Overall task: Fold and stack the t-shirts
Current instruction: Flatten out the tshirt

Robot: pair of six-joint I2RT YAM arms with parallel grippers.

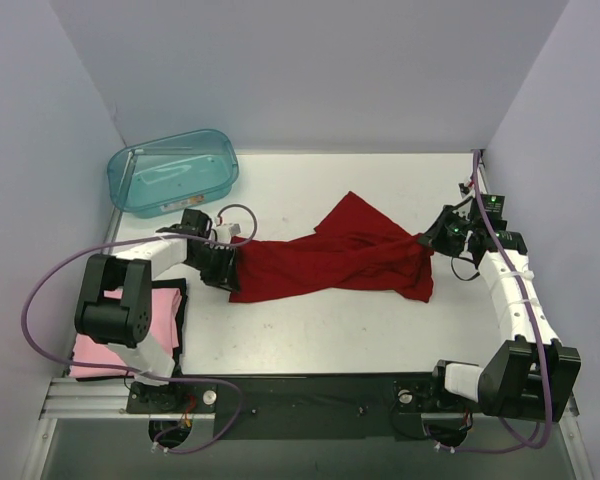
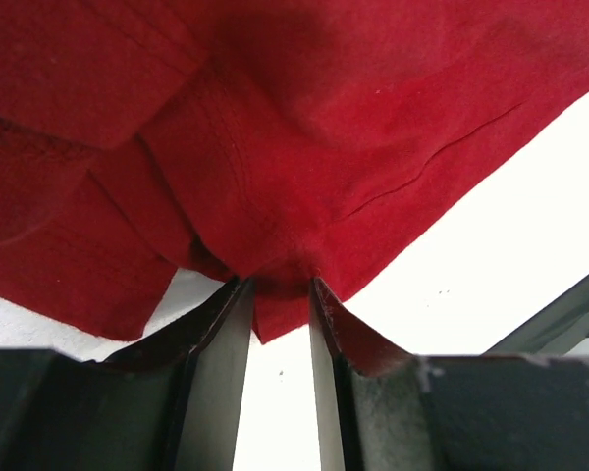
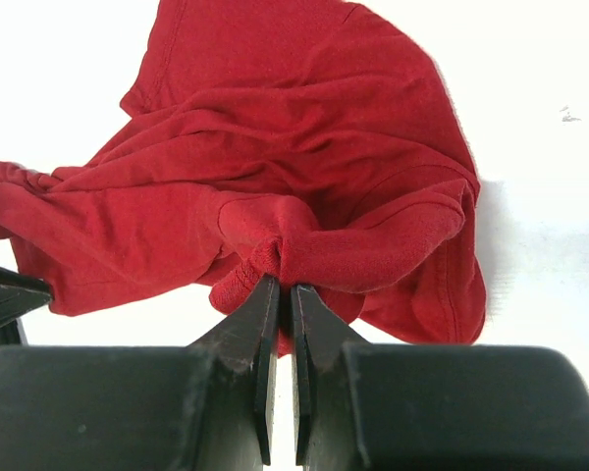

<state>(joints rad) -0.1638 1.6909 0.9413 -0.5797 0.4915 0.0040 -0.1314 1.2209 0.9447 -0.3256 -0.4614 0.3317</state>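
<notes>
Far left, near edge of desk (image 1: pixel 320 335): pink t-shirt (image 1: pixel 100 348) lying flat, looks folded, partly hidden under the left arm (image 1: pixel 130 290). Well apart from the red one.

Far left corner: teal tub (image 1: pixel 173 172), translucent, upright, standing close to the back wall.

Left arm reaches inward over the desk. Left jaws: a narrow gap apart, tips open around a small tuck of hem at the left end of the dark red t-shirt (image 1: pixel 340 255). In the left wrist view the cloth (image 2: pixel 304 147) fans out from between the open tips, seam lines showing, white desk to the right of it.

Mid desk: the dark red t-shirt is drawn out long between the two arms, rumpled and twisted along its length, one flap pointing toward the back wall. The middle rests on the desk.

Right side: right arm (image 1: pixel 515 295) runs along the right edge of the desk. Right jaws: all but closed, gripping a bunched fold at the shirt's right end. In the right wrist view the cloth (image 3: pixel 304 186) gathers into a knot at the tips and spreads away in heavy folds.
</notes>
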